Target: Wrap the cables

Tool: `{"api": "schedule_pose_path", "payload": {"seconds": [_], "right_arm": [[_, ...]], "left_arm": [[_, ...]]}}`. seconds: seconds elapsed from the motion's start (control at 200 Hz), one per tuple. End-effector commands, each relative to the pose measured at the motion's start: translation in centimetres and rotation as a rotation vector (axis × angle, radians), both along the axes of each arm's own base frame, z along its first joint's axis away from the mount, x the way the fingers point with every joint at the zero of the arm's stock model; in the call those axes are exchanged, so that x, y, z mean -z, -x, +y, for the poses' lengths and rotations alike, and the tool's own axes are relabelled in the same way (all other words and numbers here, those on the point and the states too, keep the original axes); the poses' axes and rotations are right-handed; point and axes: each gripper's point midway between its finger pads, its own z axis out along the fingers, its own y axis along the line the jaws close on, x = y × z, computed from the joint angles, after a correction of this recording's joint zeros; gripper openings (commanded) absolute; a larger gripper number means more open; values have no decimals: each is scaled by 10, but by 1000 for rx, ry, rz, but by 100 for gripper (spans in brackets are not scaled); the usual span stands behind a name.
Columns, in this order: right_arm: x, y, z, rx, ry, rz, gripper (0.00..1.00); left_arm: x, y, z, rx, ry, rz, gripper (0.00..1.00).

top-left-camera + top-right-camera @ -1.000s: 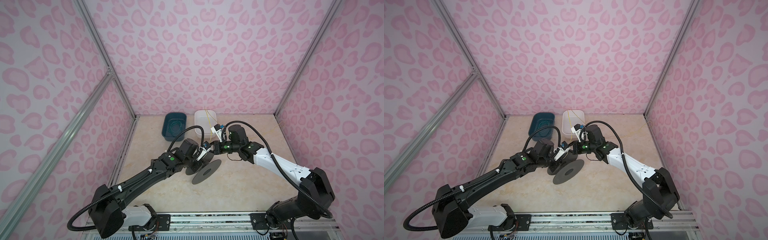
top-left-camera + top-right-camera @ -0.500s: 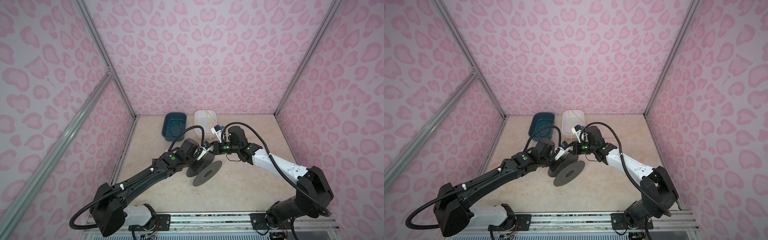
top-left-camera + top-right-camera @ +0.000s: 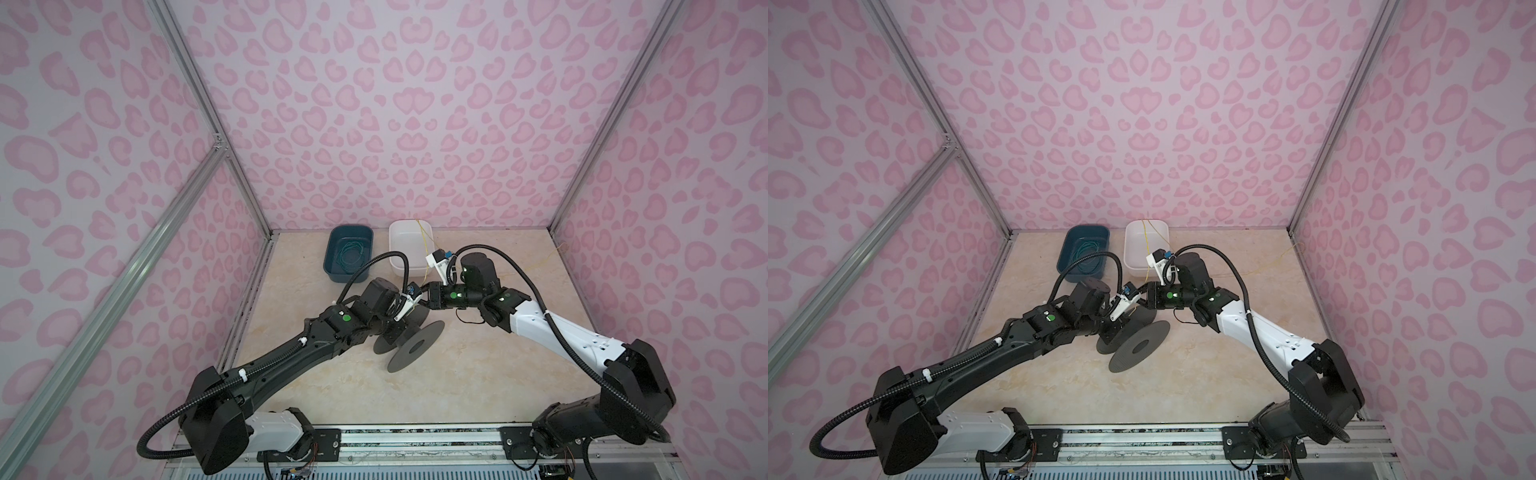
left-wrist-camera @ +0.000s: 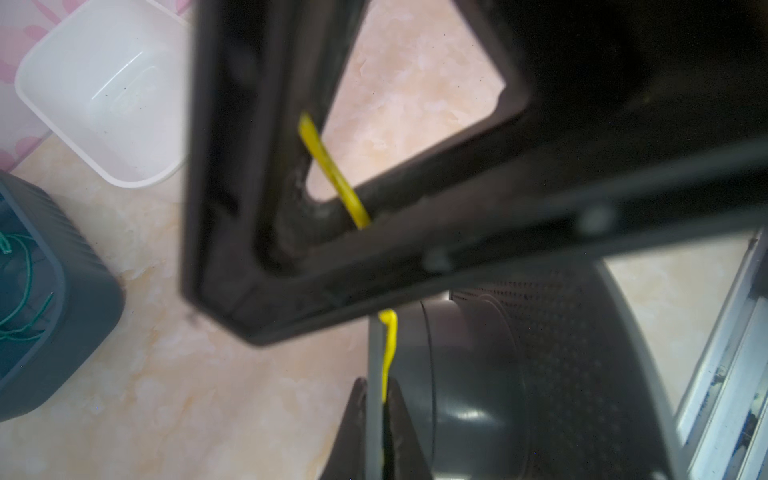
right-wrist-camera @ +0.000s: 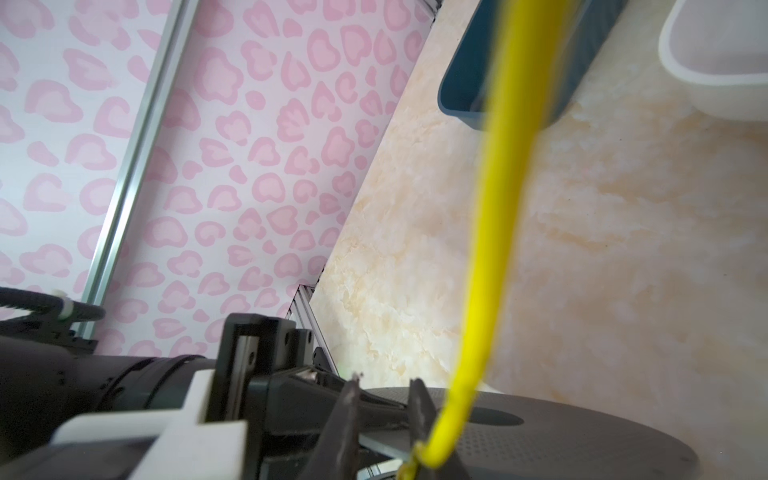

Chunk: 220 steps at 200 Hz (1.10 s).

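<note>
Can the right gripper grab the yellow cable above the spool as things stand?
Likely yes: the right gripper is open, and the yellow cable runs right beside it with nothing between. The left gripper, shut, clamps it against the spool close by.

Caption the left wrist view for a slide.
Left gripper pinches the yellow wire at the spool flange.

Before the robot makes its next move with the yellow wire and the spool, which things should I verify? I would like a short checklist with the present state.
1. Left gripper clamps the spool flange and the yellow wire together: ok.
2. Right gripper jaws apart, wire beside them, not between: ok.
3. Wire wound on the hub: not ok, the visible part is bare.
4. Loose wire free of the white bin: cannot tell; it crosses the bin in both top views.
</note>
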Motion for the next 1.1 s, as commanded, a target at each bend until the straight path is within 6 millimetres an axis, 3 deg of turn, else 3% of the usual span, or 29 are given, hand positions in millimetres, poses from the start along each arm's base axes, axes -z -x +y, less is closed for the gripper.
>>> {"api": "schedule_pose_path", "payload": {"seconds": [0.0,0.2,0.325,0.415,0.59,0.64,0.79,0.875,1.095], "right_arm": [[-15,-2,-10,33,-9,-27,34],[-19,2,-48,120,34,-16,42],[-14,-2,-88,238,79,4,42],[-10,-19,-138,440,97,19,42],[6,-47,-269,952,132,66,46],[14,-51,-298,1077,115,82,46],[19,-67,-358,1291,55,32,50],[25,-78,-390,1365,103,24,58],[52,-112,-451,1424,113,86,67]], "left_arm": [[2,-2,14,-62,-28,-14,4],[0,2,20,-81,-19,-15,3],[-2,4,21,-80,-13,-17,4],[-3,5,22,-76,-15,-17,3],[-7,6,25,-76,-10,-31,3],[-8,7,25,-75,-9,-35,3],[-9,7,27,-81,-10,-43,3],[-10,9,27,-74,-2,-40,3],[-10,10,24,-63,10,-25,3]]}}
